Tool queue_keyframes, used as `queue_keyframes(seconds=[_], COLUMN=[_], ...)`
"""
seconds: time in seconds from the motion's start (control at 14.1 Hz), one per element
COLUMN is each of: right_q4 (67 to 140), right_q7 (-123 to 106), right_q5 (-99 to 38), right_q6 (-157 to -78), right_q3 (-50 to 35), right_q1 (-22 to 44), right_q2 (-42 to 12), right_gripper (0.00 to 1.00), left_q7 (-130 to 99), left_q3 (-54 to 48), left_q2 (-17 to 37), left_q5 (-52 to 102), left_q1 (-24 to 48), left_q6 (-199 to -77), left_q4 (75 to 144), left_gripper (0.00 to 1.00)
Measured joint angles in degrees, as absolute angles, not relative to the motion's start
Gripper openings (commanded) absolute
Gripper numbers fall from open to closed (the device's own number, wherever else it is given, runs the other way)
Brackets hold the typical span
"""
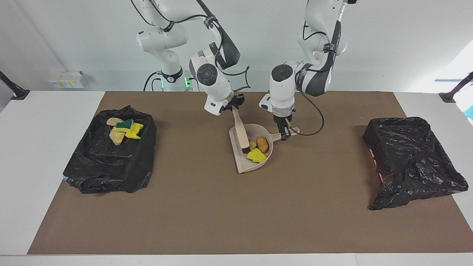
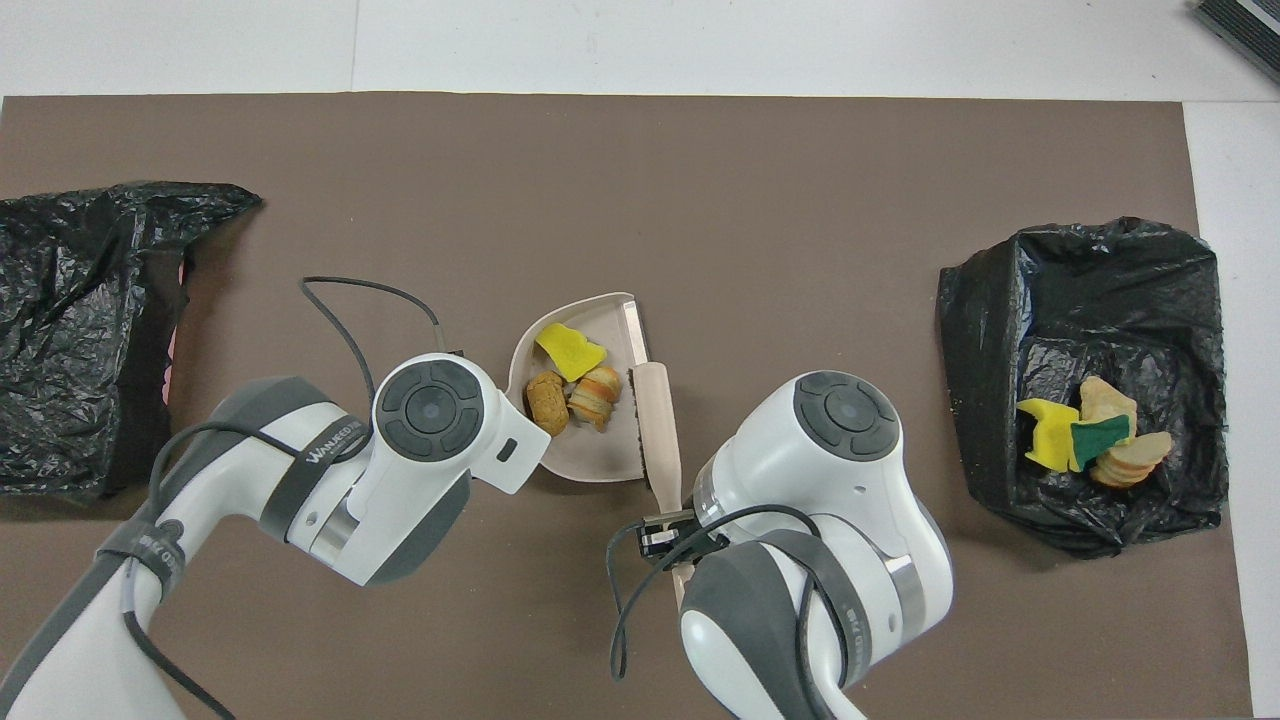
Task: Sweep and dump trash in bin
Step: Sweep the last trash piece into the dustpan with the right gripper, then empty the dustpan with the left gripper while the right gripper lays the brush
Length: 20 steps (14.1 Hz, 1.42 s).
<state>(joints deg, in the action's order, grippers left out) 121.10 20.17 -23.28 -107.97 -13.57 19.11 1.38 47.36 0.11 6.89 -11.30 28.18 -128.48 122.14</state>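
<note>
Three scraps (image 1: 257, 147), yellow, tan and orange-brown, lay in the dustpan (image 1: 239, 164); four filled the bin (image 1: 92, 173). Left gripper (image 1: 285, 133) clamped the dustpan handle, right gripper (image 1: 232, 108) the brush (image 1: 241, 133).

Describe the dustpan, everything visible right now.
The dustpan is pale beige, plastic by its look: a shallow scoop with a raised curved back wall and a short handle. It sits mid-table on the brown mat, open lip toward the right arm's end. The left gripper is shut on its handle. Inside lie three scraps: one bright yellow, one tan, one orange-brown. The brush, held by the right gripper, rests its bristle end in the pan by the lip, against the scraps.
</note>
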Motion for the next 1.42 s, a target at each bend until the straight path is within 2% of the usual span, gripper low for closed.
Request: queue_keyframes(seconds=[0.21, 0.5, 0.78, 1.07, 1.42], right_q4=[123.2, 131.5, 137.8, 139.8, 141.1], right_q7=[28.2, 32.2, 32.9, 33.0, 33.4], right_q5=[-20.2, -20.2, -21.3, -22.1, -22.9], right_q6=[-104.6, -107.5, -114.5, -118.5, -124.6], right_q3=[-13.8, -14.4, -14.6, -14.5, -14.6], right_q1=[20.7, 25.6, 28.7, 29.8, 33.0], right_q2=[8.1, 13.6, 13.3, 12.3, 8.4], right_gripper=[0.00, 0.00, 0.00, 0.00, 0.00], left_q7=[55.4, 67.8, 76.1, 84.2, 97.5], left_q3=[0.4, 0.6, 0.7, 0.8, 1.2], left_q2=[6.9, 6.9, 6.9, 6.9, 9.2], left_q5=[-7.8, -4.1, -2.9, -2.0, -2.0], left_q1=[24.1, 16.9, 9.6, 2.0, -9.5], left_q6=[-125.2, -117.6, -111.7, -107.9, -105.0], left_q4=[118.8, 111.5, 105.6, 100.6, 95.6], left_gripper=[0.00, 0.00, 0.00, 0.00, 0.00])
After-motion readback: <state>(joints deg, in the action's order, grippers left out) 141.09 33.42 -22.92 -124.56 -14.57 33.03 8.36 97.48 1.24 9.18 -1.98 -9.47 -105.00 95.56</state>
